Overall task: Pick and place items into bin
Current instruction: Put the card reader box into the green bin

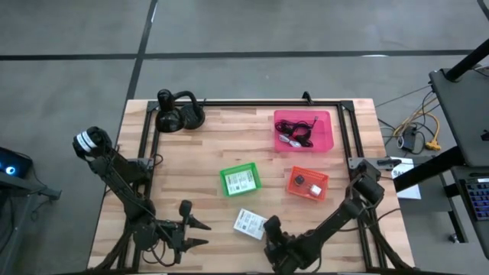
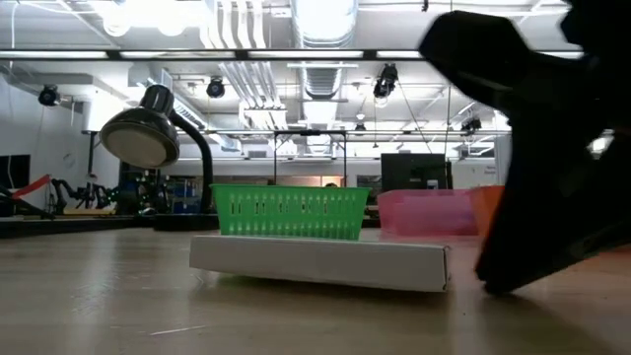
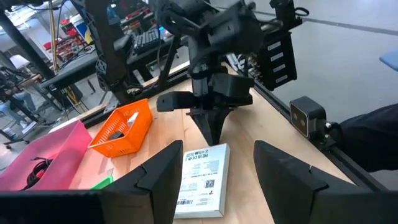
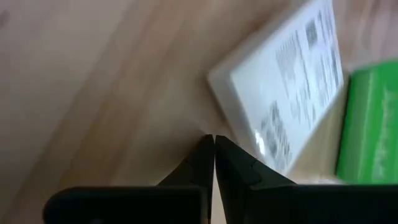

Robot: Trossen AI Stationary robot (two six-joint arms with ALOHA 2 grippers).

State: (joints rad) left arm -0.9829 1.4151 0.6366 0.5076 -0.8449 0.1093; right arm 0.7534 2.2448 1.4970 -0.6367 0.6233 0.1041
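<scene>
A white flat packet [image 1: 249,223] lies flat on the wooden table near its front edge. My right gripper [image 4: 214,139] is shut, slanting down, with its tips at the table just beside the packet's edge [image 4: 227,102]; in the low view it is the dark shape [image 2: 523,261] next to the packet's end [image 2: 434,266]. My left gripper [image 1: 205,233] stands open to the left of the packet, above the table, with nothing between its fingers [image 3: 158,177]. A green bin [image 1: 240,180] stands just behind the packet. My right gripper's shut fingertips [image 4: 205,149] come down at a slant to the table surface right beside the white packet's edge [image 3: 208,149]. I cannot tell whether they touch the packet. The packet lies flat on the table.
An orange bin [image 1: 307,183] with small pieces stands right of the green one. A pink bin [image 1: 303,130] with a black-red cable stands behind the orange one. A black desk lamp sits at the far left corner. A black frame [image 1: 353,137] runs round the work area.
</scene>
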